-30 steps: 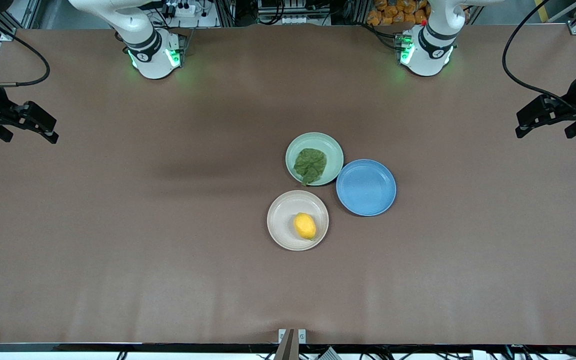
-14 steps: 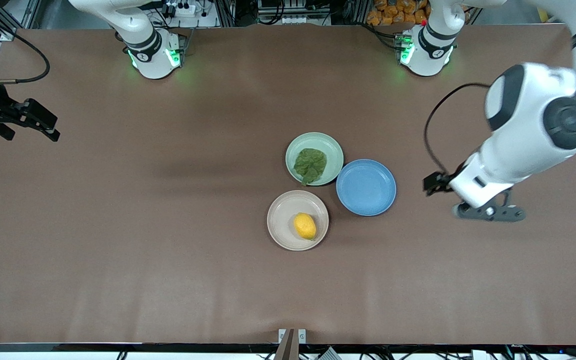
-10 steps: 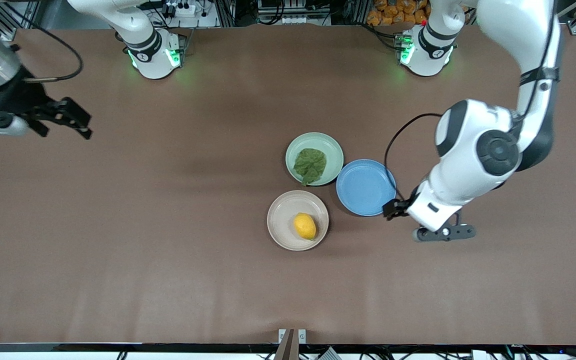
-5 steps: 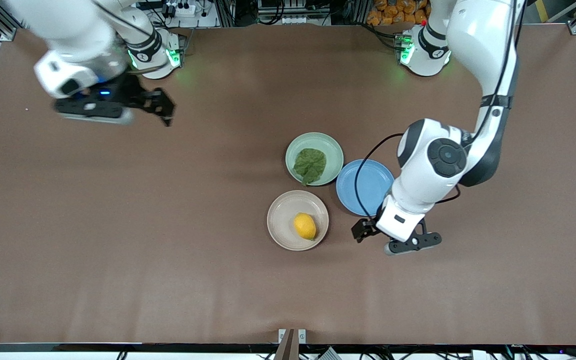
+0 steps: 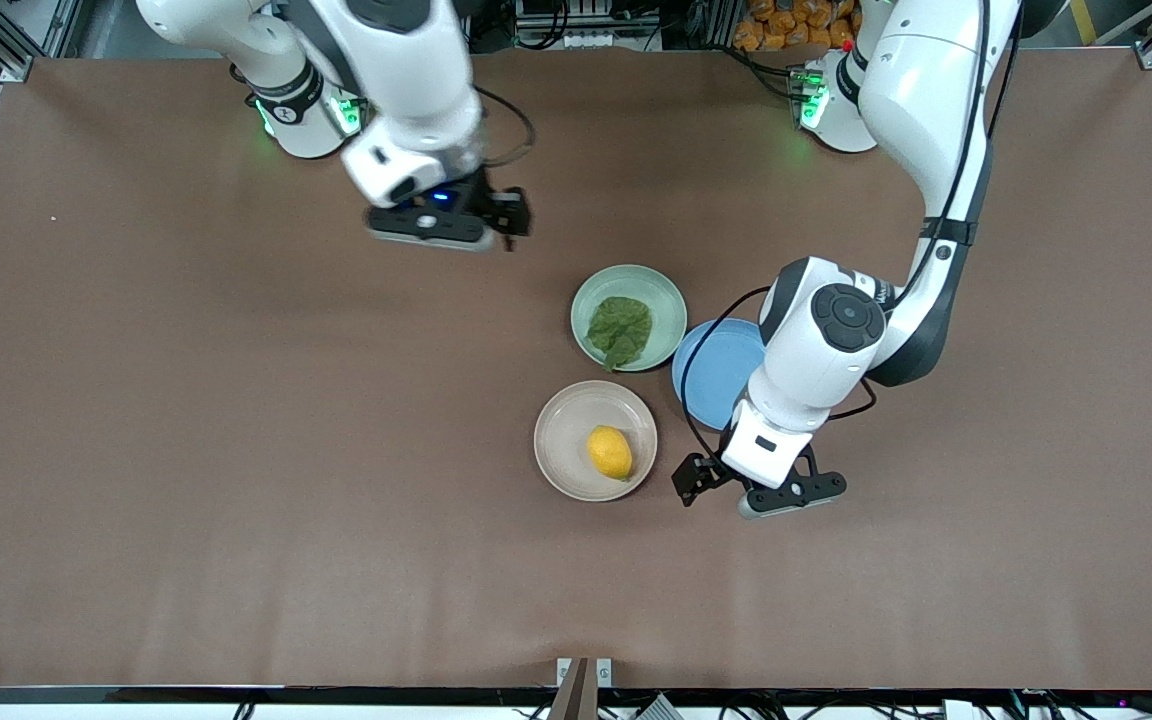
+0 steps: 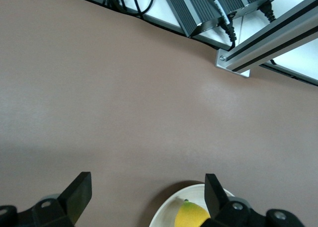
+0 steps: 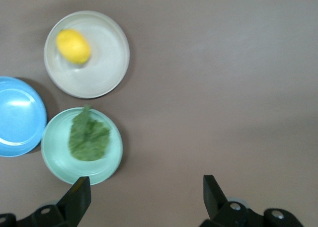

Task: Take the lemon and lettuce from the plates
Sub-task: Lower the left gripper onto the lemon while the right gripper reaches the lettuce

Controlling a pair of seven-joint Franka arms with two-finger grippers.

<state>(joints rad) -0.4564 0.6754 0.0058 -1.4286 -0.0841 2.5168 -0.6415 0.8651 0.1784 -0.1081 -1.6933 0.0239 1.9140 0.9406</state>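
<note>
The yellow lemon (image 5: 610, 452) lies on the beige plate (image 5: 564, 440). The dark green lettuce (image 5: 621, 330) lies on the mint plate (image 5: 667, 300), which is farther from the front camera. My left gripper (image 5: 693, 478) is open and empty, well above the table beside the beige plate, toward the left arm's end. Its wrist view (image 6: 145, 197) shows the lemon (image 6: 191, 216) and the plate's rim (image 6: 164, 213) by one finger. My right gripper (image 5: 511, 215) is open and empty over bare table between its base and the mint plate. Its wrist view (image 7: 144, 197) shows the lemon (image 7: 73, 46), the lettuce (image 7: 88, 137) and both plates.
A blue plate (image 5: 721, 365) touches the mint plate and is partly covered by the left arm; it also shows in the right wrist view (image 7: 17, 115). A metal bracket (image 6: 233, 68) marks the table's front edge. Brown table surface lies all round the plates.
Both arms have swung in from the table's ends. The left gripper has come down beside the beige plate; the right gripper has moved toward the mint plate. The lemon, lettuce and plates have not moved.
</note>
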